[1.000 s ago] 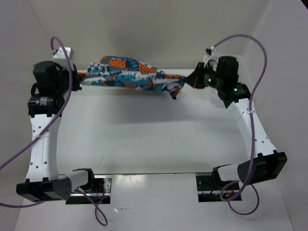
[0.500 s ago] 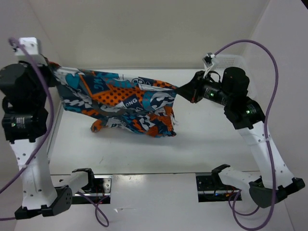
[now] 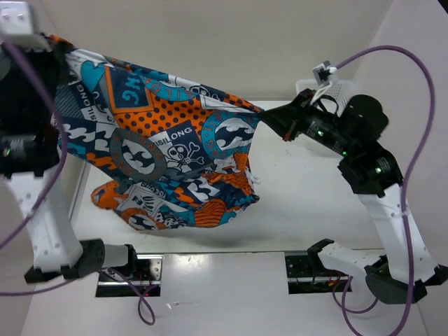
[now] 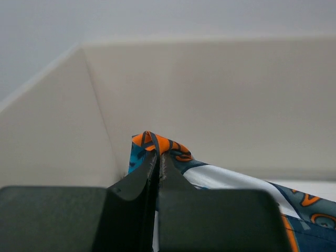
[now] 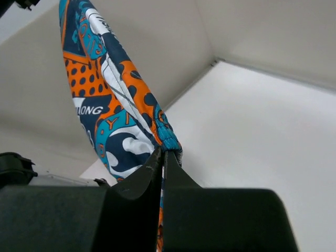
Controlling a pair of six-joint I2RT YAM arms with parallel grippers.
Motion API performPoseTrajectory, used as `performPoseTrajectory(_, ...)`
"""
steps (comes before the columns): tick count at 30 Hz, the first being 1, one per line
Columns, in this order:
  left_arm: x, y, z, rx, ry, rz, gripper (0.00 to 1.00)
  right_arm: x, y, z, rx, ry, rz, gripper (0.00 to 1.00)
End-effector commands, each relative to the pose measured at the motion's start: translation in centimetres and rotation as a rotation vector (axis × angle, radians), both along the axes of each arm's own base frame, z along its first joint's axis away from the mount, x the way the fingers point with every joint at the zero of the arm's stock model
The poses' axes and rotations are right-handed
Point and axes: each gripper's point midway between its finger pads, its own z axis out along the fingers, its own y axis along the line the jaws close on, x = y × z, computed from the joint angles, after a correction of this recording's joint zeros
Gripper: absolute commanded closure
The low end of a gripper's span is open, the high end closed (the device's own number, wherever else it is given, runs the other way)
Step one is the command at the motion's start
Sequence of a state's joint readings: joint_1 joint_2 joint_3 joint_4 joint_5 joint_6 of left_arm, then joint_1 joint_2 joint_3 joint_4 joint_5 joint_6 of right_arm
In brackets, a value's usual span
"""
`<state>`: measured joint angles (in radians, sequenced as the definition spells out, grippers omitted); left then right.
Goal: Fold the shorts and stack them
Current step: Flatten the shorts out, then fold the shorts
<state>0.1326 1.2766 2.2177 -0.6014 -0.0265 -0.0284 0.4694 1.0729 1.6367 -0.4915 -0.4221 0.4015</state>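
Note:
The shorts (image 3: pixel 161 154), with a cartoon print in teal, orange, white and navy, hang spread in the air between my two grippers, their lower edge drooping toward the table. My left gripper (image 3: pixel 61 47) is raised high at the top left and is shut on one corner of the shorts (image 4: pixel 157 144). My right gripper (image 3: pixel 269 120) is lower, at the right, and is shut on the other corner at the teal waistband (image 5: pixel 169 143). The fabric slopes down from left to right.
A white mesh basket (image 3: pixel 339 91) stands at the back right behind the right arm. The white table (image 3: pixel 301 210) lies below, with white walls at the back and sides. Purple cables loop off both arms.
Both arms have lifted the shorts up off the table. The left gripper rose much higher, and the bunched fabric has opened into a hanging sheet.

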Motion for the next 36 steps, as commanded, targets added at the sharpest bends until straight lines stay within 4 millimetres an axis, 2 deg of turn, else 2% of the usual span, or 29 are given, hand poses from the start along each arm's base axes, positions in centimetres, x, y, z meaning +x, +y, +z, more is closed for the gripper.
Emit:
performPoseTrajectory(1,12.0,1.3,-10.1,-0.008,0.298,-0.02,1.0,8.0,-0.6,-7.1,-0.047,0.17,-0.166,1.0)
performPoseTrajectory(2,13.4,1.3,-11.4,-0.012,0.332,-0.035,1.0,7.9,-0.4,-7.7,-0.053,0.183,-0.15,1.0)
performPoseTrajectory(3,14.9,0.8,-13.0,-0.014,0.369,-0.058,1.0,10.5,-1.0,-9.3,-0.064,0.214,-0.189,1.0)
performPoseTrajectory(4,16.1,0.9,-14.0,-0.018,0.393,-0.059,1.0,11.7,-1.3,-10.0,-0.067,0.226,-0.208,1.0)
performPoseTrajectory(5,18.9,0.6,-16.5,-0.023,0.446,-0.082,1.0,13.0,-1.5,-11.3,-0.075,0.251,-0.214,1.0)
performPoseTrajectory(6,20.1,0.5,-17.6,-0.027,0.473,-0.092,1.0,15.5,-2.1,-13.4,-0.083,0.284,-0.238,1.0)
performPoseTrajectory(7,21.4,0.1,-18.5,-0.026,0.489,-0.104,1.0,16.8,-2.4,-14.5,-0.086,0.301,-0.246,1.0)
performPoseTrajectory(8,23.6,-0.3,-20.4,-0.029,0.53,-0.117,1.0,18.1,-2.8,-15.6,-0.09,0.319,-0.263,1.0)
performPoseTrajectory(9,24.6,-0.3,-21.0,-0.031,0.541,-0.117,1.0,19.6,-3.6,-16.3,-0.09,0.332,-0.289,1.0)
performPoseTrajectory(10,25.6,-0.9,-21.6,-0.028,0.55,-0.131,1.0,21.7,-3.7,-18.2,-0.102,0.369,-0.299,1.0)
performPoseTrajectory(11,27.3,-1.2,-22.2,-0.025,0.551,-0.129,1.0,22.8,-4.0,-19.3,-0.115,0.385,-0.307,1.0)
performPoseTrajectory(12,28.1,-0.9,-22.3,-0.024,0.542,-0.11,1.0,24.7,-4.5,-21.0,-0.123,0.419,-0.325,1.0)
performPoseTrajectory(13,29.4,-1.2,-23.8,-0.024,0.562,-0.11,1.0,25.5,-4.4,-21.7,-0.135,0.424,-0.324,1.0)
performPoseTrajectory(14,29.7,-1.7,-23.8,-0.02,0.556,-0.111,1.0,26.2,-4.9,-22.3,-0.149,0.422,-0.322,1.0)
performPoseTrajectory(16,29.9,-2.1,-23.9,-0.017,0.556,-0.111,1.0,27.6,-6.0,-23.9,-0.152,0.469,-0.323,1.0)
performPoseTrajectory(19,29.6,-2.6,-24.0,-0.015,0.566,-0.12,1.0,28.2,-7.4,-24.8,-0.145,0.494,-0.334,1.0)
performPoseTrajectory(21,29.6,-2.6,-24.0,-0.015,0.566,-0.12,1.0,28.5,-8.0,-24.4,-0.14,0.486,-0.346,1.0)
performPoseTrajectory(25,28.6,-1.9,-21.3,-0.014,0.515,-0.1,1.0,28.1,-7.3,-24.1,-0.128,0.479,-0.298,1.0)
performPoseTrajectory(26,28.6,-1.9,-21.5,-0.014,0.524,-0.1,1.0,27.9,-7.3,-23.5,-0.126,0.468,-0.298,1.0)
performPoseTrajectory(27,28.3,-1.9,-20.7,-0.013,0.509,-0.1,1.0,27.8,-7.3,-23.1,-0.124,0.459,-0.299,1.0)
performPoseTrajectory(29,27.7,-2.9,-21.9,-0.014,0.562,-0.126,1.0,27.6,-7.5,-23.5,-0.128,0.468,-0.307,1.0)
performPoseTrajectory(31,25.9,-4.8,-24.1,-0.018,0.677,-0.187,1.0,27.0,-7.6,-24.7,-0.142,0.489,-0.305,1.0)
performPoseTrajectory(32,25.3,-5.4,-25.8,-0.027,0.742,-0.218,1.0,26.5,-7.8,-26.4,-0.156,0.536,-0.315,1.0)
performPoseTrajectory(33,24.0,-5.7,-26.1,-0.034,0.78,-0.237,1.0,26.1,-7.8,-27.3,-0.163,0.565,-0.314,1.0)
performPoseTrajectory(34,22.5,-5.5,-29.5,-0.058,0.911,-0.247,1.0,25.8,-8.1,-27.8,-0.17,0.573,-0.331,1.0)
performPoseTrajectory(35,21.5,-6.1,-30.7,-0.073,0.966,-0.282,1.0,25.4,-8.3,-29.0,-0.182,0.607,-0.343,1.0)
performPoseTrajectory(36,19.8,-5.6,-30.2,-0.085,0.974,-0.281,1.0,24.7,-8.8,-30.8,-0.199,0.645,-0.365,1.0)
